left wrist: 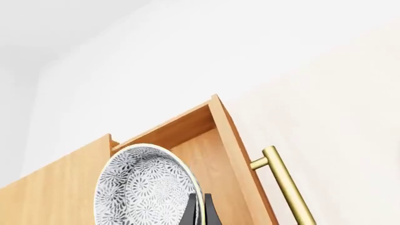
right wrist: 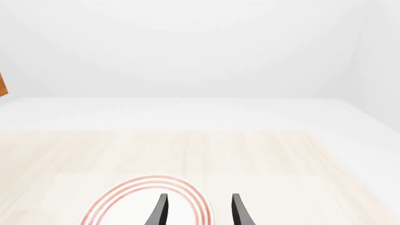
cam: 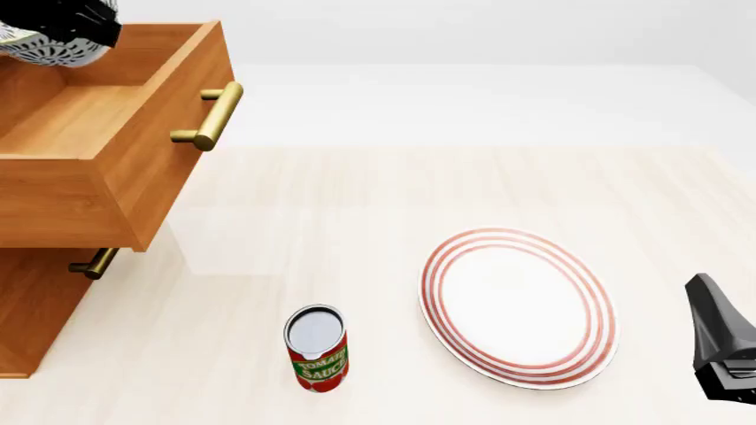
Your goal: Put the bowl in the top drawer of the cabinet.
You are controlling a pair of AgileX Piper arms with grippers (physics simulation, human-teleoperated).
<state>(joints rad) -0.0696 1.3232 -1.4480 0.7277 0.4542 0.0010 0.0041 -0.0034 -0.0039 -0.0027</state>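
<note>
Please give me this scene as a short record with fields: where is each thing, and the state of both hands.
bowl: held by its rim in left hand, above the open top drawer
top drawer: pulled out of the cabinet, nothing visible inside
lower drawer handle: drawer closed
tomato sauce can: upright on table
plate: on table, right of can
right hand: open, empty, near plate

We note a red-ringed plate (cam: 520,307) on the pale wooden table (cam: 354,221), with a tomato sauce can (cam: 318,347) upright, near its left.
</note>
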